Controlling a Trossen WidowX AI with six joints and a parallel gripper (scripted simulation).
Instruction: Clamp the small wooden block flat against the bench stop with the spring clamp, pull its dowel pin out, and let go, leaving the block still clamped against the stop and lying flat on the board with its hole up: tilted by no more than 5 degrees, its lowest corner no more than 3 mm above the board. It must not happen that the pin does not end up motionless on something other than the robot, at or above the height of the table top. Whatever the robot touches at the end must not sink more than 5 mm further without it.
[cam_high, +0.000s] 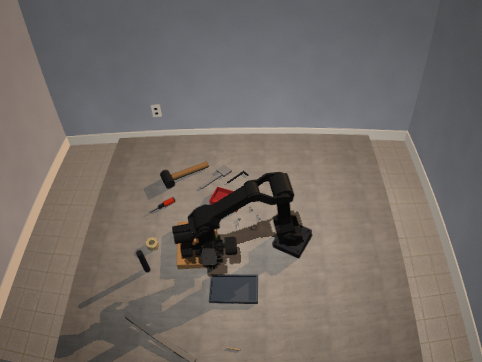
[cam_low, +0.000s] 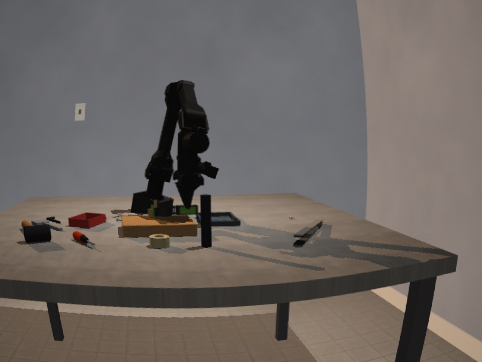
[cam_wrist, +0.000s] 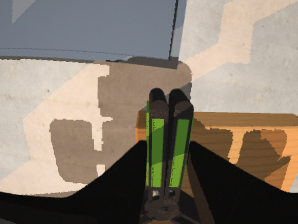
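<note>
My gripper (cam_wrist: 166, 148) is shut on the spring clamp (cam_wrist: 166, 137), squeezing its two green-and-black handles together. The clamp points away from me, over the edge of the orange wooden board (cam_wrist: 246, 145). In the top view the gripper (cam_high: 201, 246) hangs over the near right part of the board (cam_high: 191, 258). In the exterior view the gripper (cam_low: 187, 201) points straight down, with the green of the clamp (cam_low: 185, 210) just above the board (cam_low: 157, 225). The arm hides the small wooden block, its pin and the bench stop, so I cannot tell how they lie.
A dark tray (cam_high: 233, 289) lies just beyond the board. A black upright cylinder (cam_low: 205, 220) and a tape roll (cam_low: 159, 240) stand near the board. A red bin (cam_high: 220, 195), hammer (cam_high: 182, 173) and screwdriver (cam_high: 165, 203) lie behind. A small tan piece (cam_high: 232, 349) lies far off.
</note>
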